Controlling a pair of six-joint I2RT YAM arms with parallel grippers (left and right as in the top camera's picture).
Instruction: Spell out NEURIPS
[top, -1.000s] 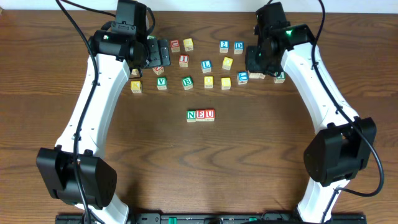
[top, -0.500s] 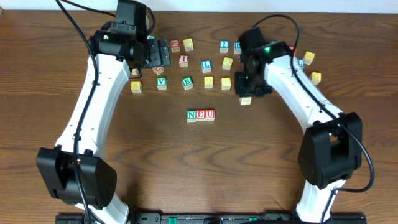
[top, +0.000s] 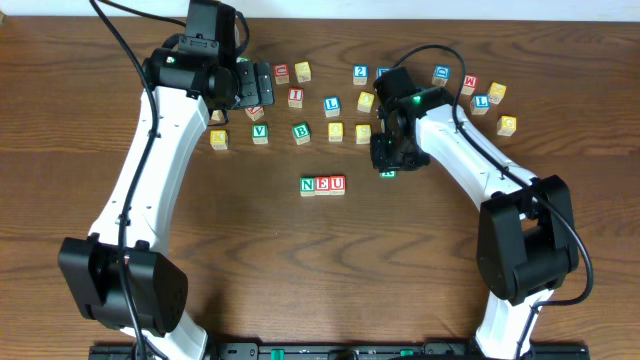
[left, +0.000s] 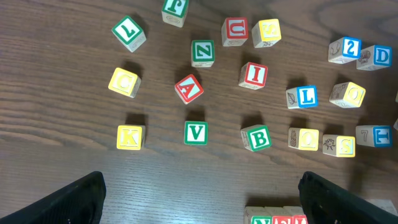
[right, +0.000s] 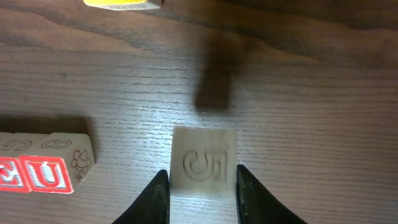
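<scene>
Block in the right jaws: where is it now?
The block is right of centre overhead, in the right gripper, a gap right of the NEU row.

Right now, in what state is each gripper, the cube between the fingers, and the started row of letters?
left gripper: open, empty, above the loose cubes.
right gripper: shut on the held cube.
held cube: between the fingers, seemingly lifted, to the right of the row.
N-E-U row: three cubes touching side by side, letters up.
loose cubes: scattered, apart from each other.
</scene>
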